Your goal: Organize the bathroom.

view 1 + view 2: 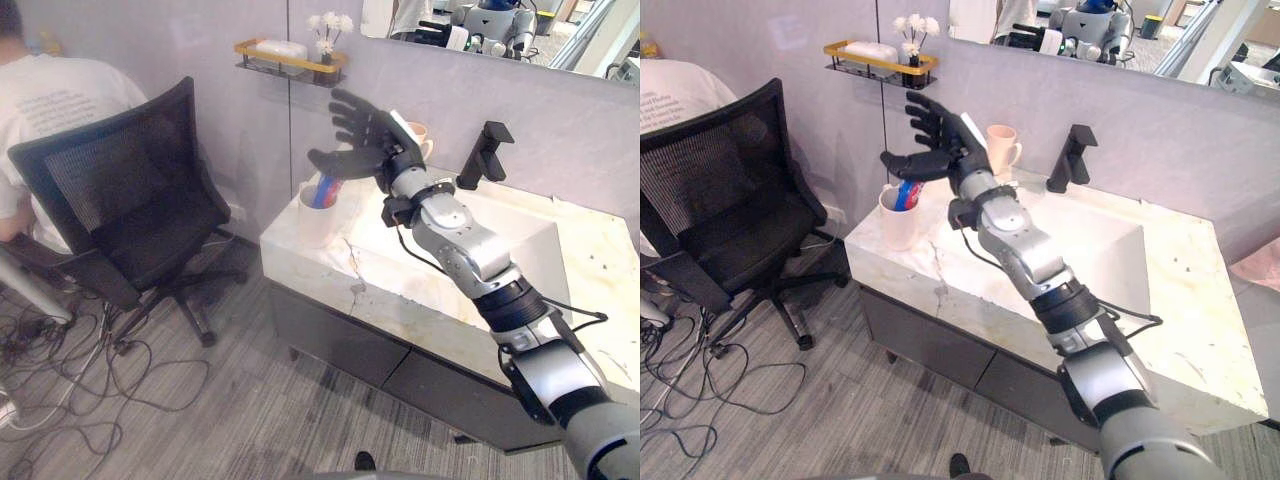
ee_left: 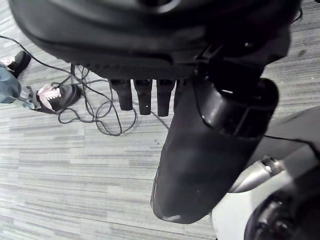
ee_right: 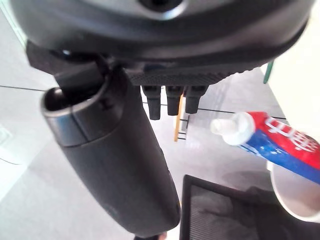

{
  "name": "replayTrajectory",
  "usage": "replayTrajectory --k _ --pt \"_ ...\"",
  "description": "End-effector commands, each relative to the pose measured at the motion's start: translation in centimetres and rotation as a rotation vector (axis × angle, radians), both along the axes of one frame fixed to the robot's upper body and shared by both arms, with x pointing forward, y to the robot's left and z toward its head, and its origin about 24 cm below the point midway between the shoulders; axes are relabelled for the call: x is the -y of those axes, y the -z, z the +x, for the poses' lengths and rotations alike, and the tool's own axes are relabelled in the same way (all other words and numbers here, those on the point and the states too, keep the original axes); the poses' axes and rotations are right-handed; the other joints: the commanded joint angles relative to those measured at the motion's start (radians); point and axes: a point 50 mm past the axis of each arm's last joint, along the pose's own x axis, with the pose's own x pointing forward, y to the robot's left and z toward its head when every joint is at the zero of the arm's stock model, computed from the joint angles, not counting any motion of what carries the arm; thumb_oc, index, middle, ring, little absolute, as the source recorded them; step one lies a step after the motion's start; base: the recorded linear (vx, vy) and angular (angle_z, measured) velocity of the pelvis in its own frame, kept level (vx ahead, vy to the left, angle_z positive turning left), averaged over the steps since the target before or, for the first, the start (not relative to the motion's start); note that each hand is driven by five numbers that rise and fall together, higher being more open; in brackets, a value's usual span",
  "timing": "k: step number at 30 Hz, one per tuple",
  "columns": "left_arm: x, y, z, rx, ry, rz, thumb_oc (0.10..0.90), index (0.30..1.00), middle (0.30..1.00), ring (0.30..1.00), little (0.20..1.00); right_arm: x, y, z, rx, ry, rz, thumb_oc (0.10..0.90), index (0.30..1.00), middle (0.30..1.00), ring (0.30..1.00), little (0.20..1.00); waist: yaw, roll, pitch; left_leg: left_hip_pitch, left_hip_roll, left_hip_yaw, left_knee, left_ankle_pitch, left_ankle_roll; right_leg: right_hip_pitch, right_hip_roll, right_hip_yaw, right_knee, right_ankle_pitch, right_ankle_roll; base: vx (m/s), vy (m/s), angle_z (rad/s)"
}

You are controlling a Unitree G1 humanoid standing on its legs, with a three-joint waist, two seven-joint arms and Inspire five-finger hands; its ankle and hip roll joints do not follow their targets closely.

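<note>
Right hand hanging open above the toothpaste cup, nothing in it

From the head views the right hand is reaching out over the white cup at the marble table's corner, fingers spread, thumb jutting out, gripping nothing. Its wrist view is catching the red, white and blue toothpaste tube sticking out of that cup, cap up. The left hand is hanging over the grey striped floor, fingers straight, empty.

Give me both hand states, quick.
Right hand: open, holding nothing, above the white cup with the toothpaste tube.
Left hand: open, holding nothing, over the floor.
</note>
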Motion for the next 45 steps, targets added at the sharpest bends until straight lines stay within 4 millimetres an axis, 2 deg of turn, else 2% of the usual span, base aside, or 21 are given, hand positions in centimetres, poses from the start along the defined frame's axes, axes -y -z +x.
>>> replayTrajectory --k 1,4,7,9,10,14,15,17,18,24,26,28,29,30,33,34,35,36,39,40,45 --pt "-1.8 -0.5 -1.9 -0.113 0.044 0.086 0.800 0.900 0.900 0.900 0.900 2.9 -8.7 -1.8 0.352 0.070 0.227 0.800 0.900 0.900 0.900 0.900 0.011 -0.057 -0.090 0.007 -0.006 0.095 0.158 -0.126 0.081 -0.154 -0.070 0.114 0.141 -0.005 0.096 0.00 0.000 0.00" --pt "-1.7 -0.5 -2.2 -0.116 0.021 0.092 0.800 0.900 0.900 0.900 0.900 4.6 -9.8 -2.0 0.412 0.153 0.210 0.800 0.900 0.900 0.900 0.900 0.009 -0.061 -0.094 0.009 -0.005 0.094 0.155 -0.126 0.082 -0.152 -0.068 0.113 0.138 -0.004 0.097 0.01 -0.007 0.00" --pt "-2.1 -0.6 -2.6 -0.113 -0.018 0.112 0.800 0.900 0.900 0.900 0.900 9.4 -12.7 -2.8 0.537 0.375 0.165 0.800 0.900 0.900 0.900 0.900 -0.001 -0.069 -0.106 0.010 -0.002 0.094 0.148 -0.124 0.080 -0.151 -0.065 0.111 0.133 -0.003 0.100 0.01 -0.023 -0.03" --pt "-2.1 -0.6 -2.5 -0.100 -0.009 0.116 0.800 0.900 0.900 0.900 0.900 10.1 -13.2 -3.0 0.570 0.439 0.136 0.800 0.900 0.900 0.900 0.900 -0.002 -0.070 -0.106 0.010 -0.001 0.094 0.148 -0.124 0.079 -0.151 -0.065 0.110 0.133 -0.002 0.100 0.01 -0.024 -0.01" --pt "-2.8 -0.7 -2.1 -0.037 0.019 0.163 0.800 0.900 0.900 0.900 0.900 13.9 -15.5 -4.1 0.625 0.597 0.134 0.800 0.900 0.900 0.900 0.900 -0.011 -0.077 -0.117 0.013 0.000 0.094 0.139 -0.119 0.077 -0.150 -0.061 0.111 0.125 0.004 0.101 0.03 -0.065 -0.06" --pt "-4.1 -1.0 -0.3 0.138 -0.015 0.210 0.800 0.900 0.900 0.900 0.900 20.2 -19.2 -7.1 0.761 0.995 0.033 0.800 0.900 0.900 0.900 0.900 -0.031 -0.084 -0.136 0.018 -0.001 0.101 0.122 -0.110 0.077 -0.144 -0.055 0.117 0.111 0.011 0.101 0.03 -0.048 -0.04" --pt "-4.1 -1.0 -0.3 0.138 -0.015 0.210 0.800 0.900 0.900 0.900 0.900 20.2 -19.2 -7.1 0.761 0.995 0.033 0.800 0.900 0.900 0.900 0.900 -0.031 -0.084 -0.136 0.018 -0.001 0.101 0.122 -0.110 0.077 -0.144 -0.055 0.117 0.111 0.011 0.101 0.02 -0.022 -0.08" --pt "-4.5 -1.1 0.1 0.169 -0.095 0.204 0.800 0.900 0.900 0.900 0.900 22.6 -20.8 -8.9 0.808 1.171 -0.024 0.800 0.900 0.900 0.900 0.900 -0.045 -0.088 -0.144 0.020 -0.002 0.108 0.114 -0.104 0.077 -0.144 -0.052 0.121 0.104 0.017 0.102 0.04 -0.042 -0.14" --pt "-4.7 -1.1 -0.5 0.182 -0.236 0.180 0.800 0.900 0.900 0.900 0.900 26.0 -22.0 -11.3 0.807 1.331 -0.014 0.800 0.900 0.900 0.900 0.900 -0.058 -0.093 -0.150 0.023 -0.003 0.119 0.103 -0.095 0.076 -0.143 -0.050 0.123 0.093 0.027 0.101 0.06 -0.057 -0.18" --pt "-3.6 -0.6 -1.6 0.219 -0.409 0.090 0.800 0.900 0.900 0.900 0.900 32.0 -20.8 -15.7 0.765 1.530 0.177 0.800 0.900 0.900 0.900 0.900 -0.083 -0.079 -0.148 0.021 -0.001 0.135 0.095 -0.091 0.074 -0.144 -0.049 0.127 0.087 0.031 0.095 0.02 -0.048 -0.24" --pt "-2.9 -0.3 -1.8 0.261 -0.485 0.019 0.800 0.900 0.900 0.900 0.900 35.5 -18.3 -18.3 0.697 1.632 0.273 0.800 0.900 0.900 0.900 0.900 -0.106 -0.063 -0.141 0.018 0.001 0.148 0.097 -0.094 0.075 -0.146 -0.050 0.128 0.087 0.031 0.093 0.00 -0.049 -0.15" --pt "-2.6 -0.2 -2.8 0.249 -0.502 0.010 0.800 0.900 0.900 0.900 0.900 38.7 -13.7 -20.0 0.593 1.715 0.363 0.800 0.900 0.900 0.900 0.900 -0.137 -0.054 -0.136 0.014 0.004 0.155 0.097 -0.096 0.076 -0.146 -0.049 0.130 0.084 0.030 0.090 -0.02 -0.065 -0.09" --pt "-3.4 -0.4 -3.0 0.249 -0.511 0.019 0.800 0.900 0.900 0.900 0.900 40.1 -10.4 -20.9 0.541 1.750 0.411 0.800 0.900 0.900 0.900 0.900 -0.145 -0.066 -0.130 0.011 0.007 0.156 0.099 -0.096 0.077 -0.144 -0.047 0.131 0.081 0.029 0.088 -0.02 -0.053 -0.07" --pt "-4.1 -0.6 -2.9 0.254 -0.508 0.023 0.800 0.900 0.900 0.900 0.900 41.1 -7.7 -22.1 0.492 1.786 0.465 0.800 0.900 0.900 0.900 0.900 -0.140 -0.080 -0.124 0.008 0.007 0.156 0.102 -0.097 0.079 -0.143 -0.047 0.134 0.079 0.031 0.087 0.00 -0.030 -0.05" --pt "-5.1 -0.9 -1.9 0.261 -0.510 0.003 0.800 0.900 0.900 0.900 0.900 43.2 -0.5 -25.4 0.319 1.900 0.696 0.800 0.900 0.900 0.900 0.900 -0.124 -0.080 -0.109 -0.004 0.004 0.161 0.114 -0.101 0.088 -0.145 -0.052 0.139 0.078 0.034 0.085 -0.01 -0.011 -0.04" --pt "-5.3 -1.0 -1.8 0.261 -0.507 0.003 0.800 0.900 0.900 0.900 0.900 43.4 0.9 -26.2 0.289 1.916 0.743 0.800 0.900 0.900 0.900 0.900 -0.119 -0.080 -0.106 -0.007 0.004 0.160 0.118 -0.103 0.089 -0.145 -0.052 0.138 0.078 0.034 0.085 0.01 -0.005 -0.08" --pt "-5.4 -1.1 -1.6 0.258 -0.508 -0.004 0.800 0.900 0.900 0.900 0.900 43.6 3.9 -27.0 0.217 1.949 0.833 0.800 0.900 0.900 0.900 0.900 -0.117 -0.075 -0.102 -0.008 0.003 0.159 0.123 -0.107 0.091 -0.141 -0.054 0.137 0.076 0.034 0.084 0.01 -0.006 -0.07" --pt "-5.3 -1.0 -1.5 0.256 -0.508 -0.011 0.800 0.900 0.900 0.900 0.900 43.5 5.3 -27.2 0.174 1.969 0.862 0.800 0.900 0.900 0.900 0.900 -0.114 -0.072 -0.101 -0.010 0.002 0.159 0.124 -0.107 0.092 -0.142 -0.055 0.137 0.074 0.036 0.084 0.01 -0.014 -0.09" --pt "-4.9 -0.9 -1.1 0.247 -0.478 -0.020 0.800 0.900 0.900 0.900 0.900 41.5 14.3 -27.7 -0.162 2.080 0.993 0.800 0.900 0.900 0.900 0.900 -0.097 -0.062 -0.093 -0.021 -0.001 0.151 0.130 -0.110 0.096 -0.141 -0.059 0.132 0.066 0.043 0.081 0.00 -0.031 -0.08" --pt "-4.9 -0.9 -1.1 0.247 -0.477 -0.021 0.800 0.900 0.900 0.900 0.900 41.0 15.3 -27.6 -0.202 2.088 1.003 0.800 0.900 0.900 0.900 0.900 -0.096 -0.061 -0.092 -0.022 -0.001 0.150 0.130 -0.110 0.097 -0.142 -0.059 0.131 0.066 0.043 0.080 -0.01 -0.039 0.00" --pt "-4.3 -0.7 -0.9 0.254 -0.479 -0.024 0.800 0.900 0.900 0.900 0.900 35.4 25.1 -26.9 -0.709 2.035 1.013 0.800 0.900 0.900 0.900 0.900 -0.097 -0.051 -0.086 -0.029 -0.005 0.149 0.134 -0.106 0.105 -0.147 -0.062 0.125 0.067 0.051 0.078 -0.01 -0.026 0.04"
